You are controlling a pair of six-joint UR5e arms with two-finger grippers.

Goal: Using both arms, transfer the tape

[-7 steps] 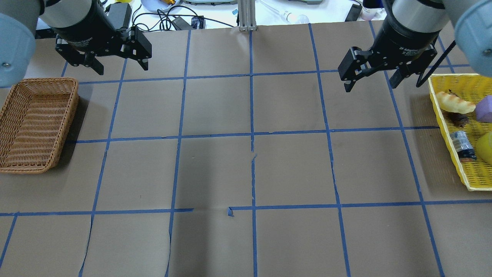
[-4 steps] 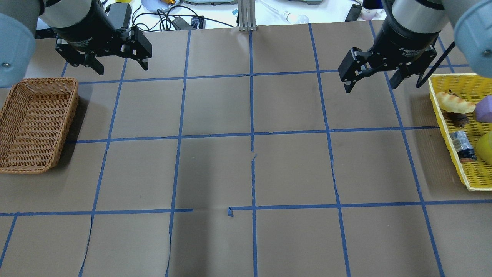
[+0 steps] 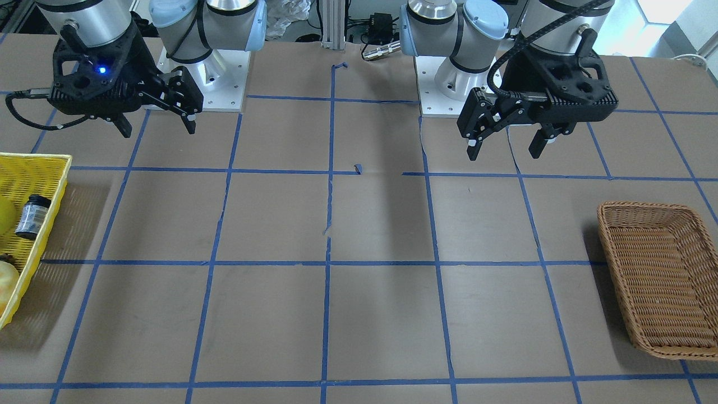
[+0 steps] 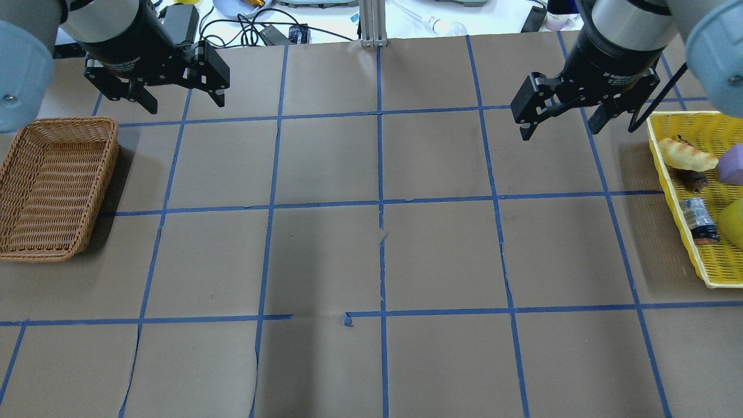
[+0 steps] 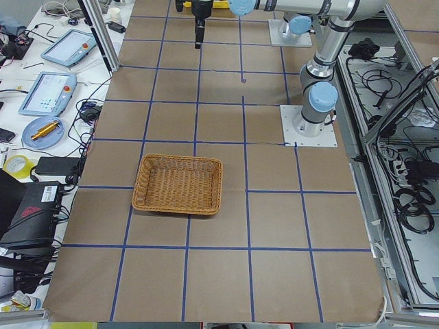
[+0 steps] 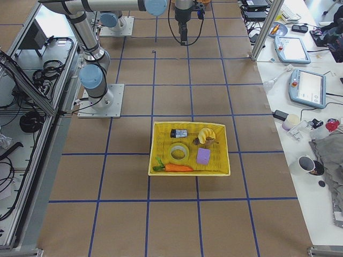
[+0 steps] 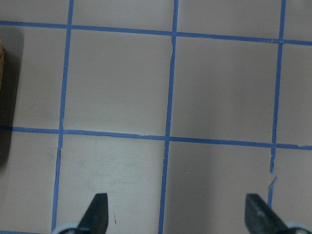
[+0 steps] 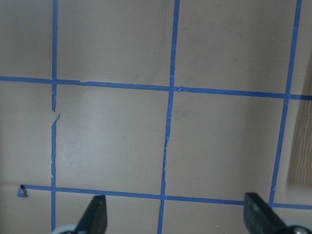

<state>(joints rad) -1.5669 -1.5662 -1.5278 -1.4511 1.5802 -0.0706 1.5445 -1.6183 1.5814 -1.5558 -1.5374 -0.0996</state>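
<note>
The yellow tape (image 6: 173, 154) lies flat in the yellow basket (image 6: 187, 124) at the table's right end. The overhead view shows only its edge (image 4: 733, 223), and so does the front view (image 3: 3, 216). My right gripper (image 4: 560, 130) hangs open and empty above the table, left of the yellow basket (image 4: 662, 157). It also shows in the front view (image 3: 158, 131) and the right wrist view (image 8: 175, 214). My left gripper (image 4: 186, 104) is open and empty, beyond the wicker basket (image 4: 55, 186). It also shows in the front view (image 3: 505, 154) and the left wrist view (image 7: 176, 214).
The yellow basket also holds a small dark bottle (image 4: 699, 220), a bread-like piece (image 4: 688, 154), a purple block (image 6: 203, 156) and a carrot (image 6: 177, 167). The wicker basket (image 3: 656, 280) holds nothing. Blue tape lines grid the brown table. Cables and devices lie beyond the far edge.
</note>
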